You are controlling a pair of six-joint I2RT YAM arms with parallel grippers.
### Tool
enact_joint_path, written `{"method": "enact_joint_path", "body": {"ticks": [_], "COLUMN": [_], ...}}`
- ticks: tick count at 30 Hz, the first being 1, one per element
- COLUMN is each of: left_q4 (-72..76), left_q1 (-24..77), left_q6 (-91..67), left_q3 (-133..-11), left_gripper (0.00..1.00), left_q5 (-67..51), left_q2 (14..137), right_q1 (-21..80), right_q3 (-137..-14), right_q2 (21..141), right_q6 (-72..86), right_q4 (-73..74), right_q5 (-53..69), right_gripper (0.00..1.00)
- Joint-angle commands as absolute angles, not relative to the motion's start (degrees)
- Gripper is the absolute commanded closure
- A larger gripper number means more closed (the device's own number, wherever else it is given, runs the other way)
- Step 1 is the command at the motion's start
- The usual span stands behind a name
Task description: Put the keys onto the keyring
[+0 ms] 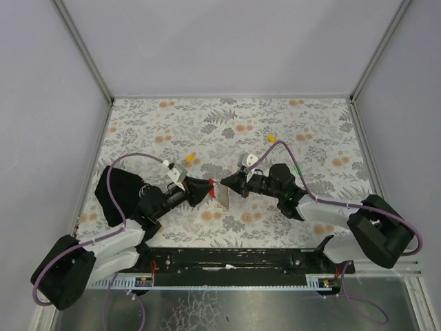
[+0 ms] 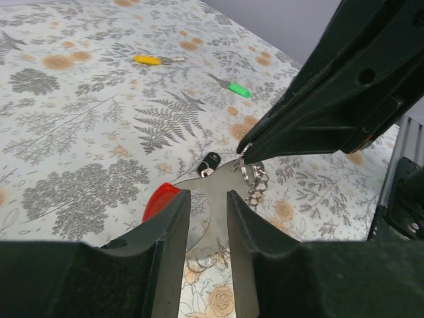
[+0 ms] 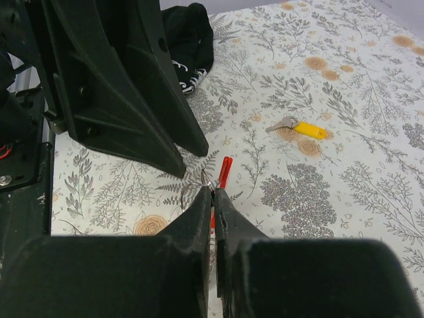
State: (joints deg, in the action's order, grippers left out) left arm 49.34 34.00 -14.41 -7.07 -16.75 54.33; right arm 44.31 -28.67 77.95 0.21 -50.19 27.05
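My left gripper (image 1: 207, 189) is part open, with the keyring's flat grey piece (image 2: 211, 199) between the fingers (image 2: 173, 222), above the table. The red loop (image 2: 161, 199) sticks out to the left. My right gripper (image 1: 224, 185) meets it tip to tip. It is shut on a thin wire ring (image 3: 189, 192) at the grey piece's top, with the red loop (image 3: 225, 171) just beyond. A black-headed key (image 2: 210, 162) sits beside that tip (image 2: 244, 147); I cannot tell if it is attached. Small chain rings (image 2: 255, 182) hang below.
A yellow key (image 1: 191, 157) lies behind the left gripper, also in the right wrist view (image 3: 308, 129). Another yellow key (image 2: 149, 59) and a green key (image 2: 237, 88) lie on the floral cloth beyond the right gripper. A black cloth (image 1: 114, 189) lies at the left.
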Motion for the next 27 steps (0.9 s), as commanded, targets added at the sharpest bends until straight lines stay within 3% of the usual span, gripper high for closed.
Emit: {"method": "enact_joint_path", "body": {"ticks": [1, 18, 27], "left_q4": [56.68, 56.48, 55.86], "left_q1": [33.66, 33.66, 33.66], "left_q6": [-12.26, -8.36, -4.29], "left_q3": [-10.57, -12.66, -13.09], "left_gripper": [0.72, 0.77, 0.77], "left_q5": [-22.96, -22.73, -29.3], "left_q2": [57.87, 60.59, 60.46], "right_q1": [44.91, 44.92, 44.98], "right_q3": [-29.01, -28.28, -28.52], "right_q2": [77.62, 78.25, 78.99], "right_q6": [1.24, 2.72, 2.83], "right_q4": [-56.73, -59.55, -59.56], "right_q5": [27.2, 30.9, 33.44], "right_gripper": [1.0, 1.0, 1.0]}}
